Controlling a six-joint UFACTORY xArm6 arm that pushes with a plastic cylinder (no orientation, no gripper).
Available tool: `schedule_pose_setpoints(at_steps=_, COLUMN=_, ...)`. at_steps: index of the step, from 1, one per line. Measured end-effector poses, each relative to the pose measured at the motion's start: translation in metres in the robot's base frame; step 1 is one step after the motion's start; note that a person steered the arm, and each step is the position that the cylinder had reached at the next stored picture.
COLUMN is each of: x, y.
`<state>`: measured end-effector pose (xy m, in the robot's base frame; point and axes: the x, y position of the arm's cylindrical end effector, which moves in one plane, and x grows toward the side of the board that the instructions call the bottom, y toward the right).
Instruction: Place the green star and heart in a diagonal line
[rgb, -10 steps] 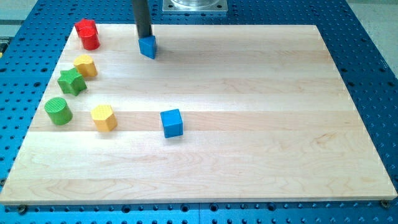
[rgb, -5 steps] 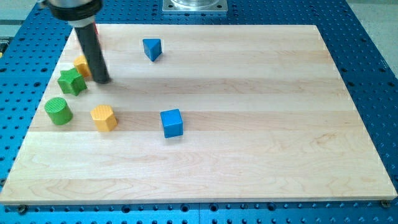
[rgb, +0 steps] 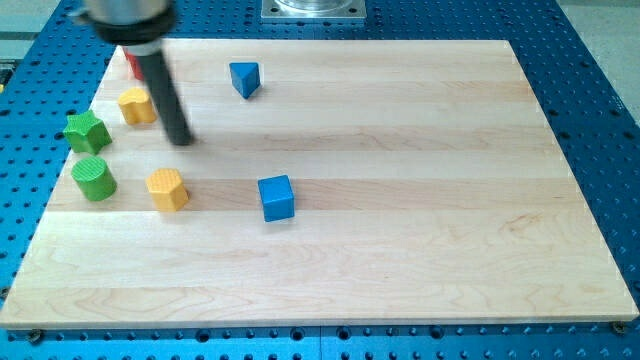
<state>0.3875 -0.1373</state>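
Note:
The green star (rgb: 86, 131) lies at the board's left edge, just above a green cylinder (rgb: 94, 178). A yellow block (rgb: 136, 105), possibly heart-shaped, sits up and to the right of the star, apart from it. My tip (rgb: 181, 141) rests on the board to the right of the star and just below and right of that yellow block, touching neither. The rod leans up to the view's top left and hides part of a red block (rgb: 129, 63).
A second yellow block (rgb: 167, 188) lies right of the green cylinder. A blue cube (rgb: 276, 197) sits near the middle, and a blue triangle (rgb: 244, 77) near the top. The board's left edge (rgb: 60, 190) runs close to the green blocks.
My tip went from the blue triangle down-left to the star, then slightly right and down. The green star has slid left to the board's edge.

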Motion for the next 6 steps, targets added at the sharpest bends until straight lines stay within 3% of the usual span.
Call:
schedule_pose_setpoints(at_steps=1, x=-0.020, y=0.008)
schedule_pose_setpoints(at_steps=3, x=-0.020, y=-0.002)
schedule_pose_setpoints(at_steps=5, x=-0.013, y=-0.069)
schedule_pose_setpoints(at_steps=6, x=-0.014, y=-0.069)
